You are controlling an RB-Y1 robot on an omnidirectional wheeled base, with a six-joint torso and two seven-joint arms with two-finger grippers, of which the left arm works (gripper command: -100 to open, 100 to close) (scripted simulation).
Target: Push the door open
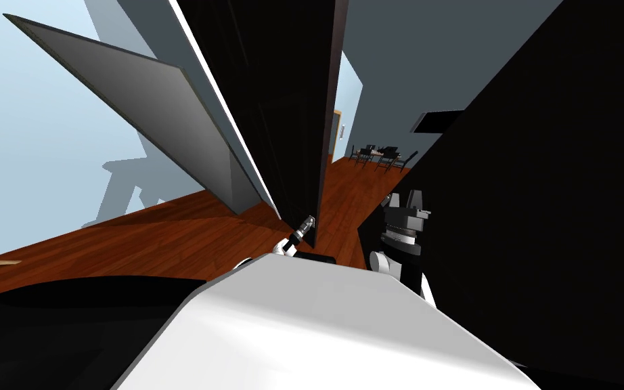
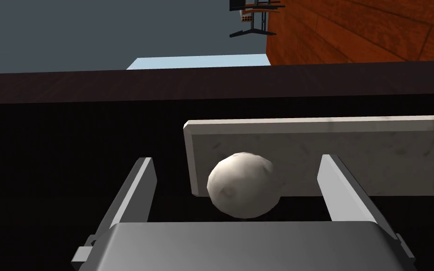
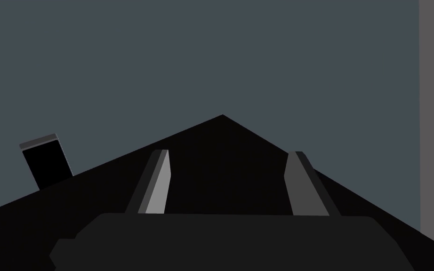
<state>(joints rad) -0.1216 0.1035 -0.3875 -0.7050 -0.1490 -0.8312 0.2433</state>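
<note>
A tall dark door [image 1: 283, 101] stands almost edge-on above the reddish-brown plank floor [image 1: 168, 237], with the small left tool [image 1: 306, 223] at its lower edge. The right tool [image 1: 405, 201] hangs beside a black area [image 1: 561, 203]. A dark dining set [image 1: 380, 156] stands far off.

Knob [image 2: 243, 184] inside left claw [image 2: 237, 162] — plate [image 2: 362, 155] behind knob, on door [image 1: 280, 101]; right claw [image 1: 405, 200] apart, right of door.

Door [image 1: 283, 101]: top was cut by the picture's edge; the face was near black, no detail readable.
Knob [image 2: 242, 184]: lower rim was just above the left gripper [image 2: 237, 162] body.
Backplate [image 2: 352, 155]: ran off the edge; part was covered by the knob.
Far furniture [image 1: 380, 156]: too small to tell apart.
</note>
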